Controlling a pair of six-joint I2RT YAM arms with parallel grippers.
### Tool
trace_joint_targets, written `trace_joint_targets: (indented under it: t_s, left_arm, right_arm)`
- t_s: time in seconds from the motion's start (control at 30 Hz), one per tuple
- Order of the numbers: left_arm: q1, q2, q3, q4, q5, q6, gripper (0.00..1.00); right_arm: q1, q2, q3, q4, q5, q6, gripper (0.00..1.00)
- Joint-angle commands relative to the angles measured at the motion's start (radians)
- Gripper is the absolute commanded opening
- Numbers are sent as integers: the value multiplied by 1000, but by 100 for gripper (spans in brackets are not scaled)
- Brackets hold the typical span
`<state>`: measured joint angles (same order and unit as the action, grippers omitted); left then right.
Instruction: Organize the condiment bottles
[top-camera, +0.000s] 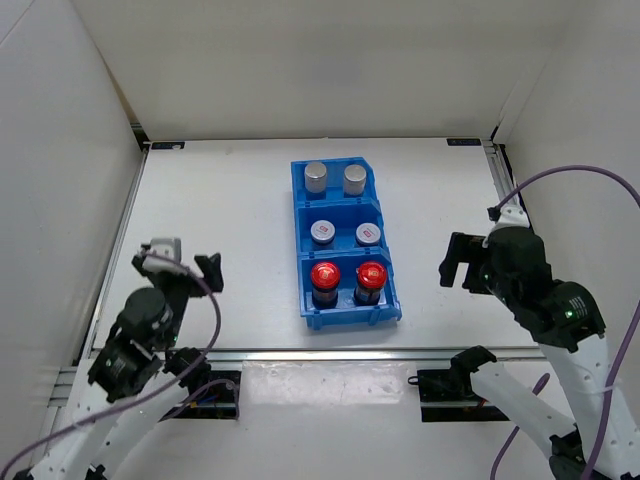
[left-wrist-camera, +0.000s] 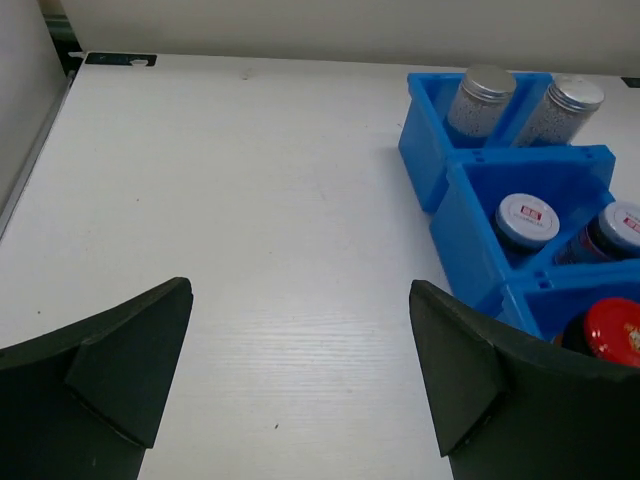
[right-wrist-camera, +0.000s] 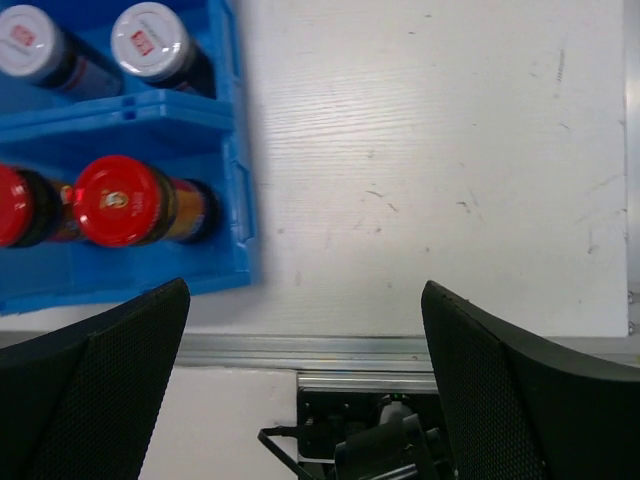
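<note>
Standing in pairs, six condiment bottles (top-camera: 321, 231) fill the blue bin (top-camera: 346, 318).

From the left wrist: loses the right side of the bin (left-wrist-camera: 470, 225) past the frame edge, and with it part of one white-lid bottle (left-wrist-camera: 622, 228); shows only a slice of a red-cap bottle (left-wrist-camera: 612, 330), clipped by that edge and partly behind a finger (left-wrist-camera: 500, 400) of the left gripper (left-wrist-camera: 300, 290). From the right wrist: cuts another red-cap bottle (right-wrist-camera: 12, 205) at the left edge; blurs the bin's right wall. From above: hides grey-cap bottles (top-camera: 316, 177) beneath their caps; renders lid labels (top-camera: 322, 231) too small to read; crops both arms (top-camera: 140, 330) at the bottom
</note>
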<state>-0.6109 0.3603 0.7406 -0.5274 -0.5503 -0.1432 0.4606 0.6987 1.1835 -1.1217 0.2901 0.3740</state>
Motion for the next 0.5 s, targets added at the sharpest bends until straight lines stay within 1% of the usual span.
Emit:
trace_joint_targets:
  t_s: [0.0, 0.03, 0.1, 0.13, 0.2, 0.3, 0.37, 0.47]
  left_arm:
    - [-10, -202, -93, -10, 35, 34, 100]
    - [-10, -292, -108, 9, 17, 43, 100]
    - [-10, -355, -144, 35, -46, 44, 100]
    - [-10, -356, -155, 35, -62, 53, 100]
    - [-10, -308, -146, 35, -62, 62, 100]
    - [-19, -216, -133, 35, -21, 62, 100]
    - [-20, -169, -133, 35, -1, 62, 100]
    - [-20, -135, -133, 35, -34, 62, 100]
  right_arm:
    - [4, 18, 1, -33, 115, 40, 100]
    - [4, 18, -16, -15, 115, 40, 100]
    - [4, 4, -32, 8, 100, 40, 100]
    - [4, 4, -42, 8, 100, 40, 100]
    - [4, 4, -42, 8, 110, 49, 100]
    - [4, 4, -42, 8, 110, 49, 100]
    - [4, 4, -53, 31, 72, 23, 100]
    - [4, -7, -53, 31, 63, 23, 100]
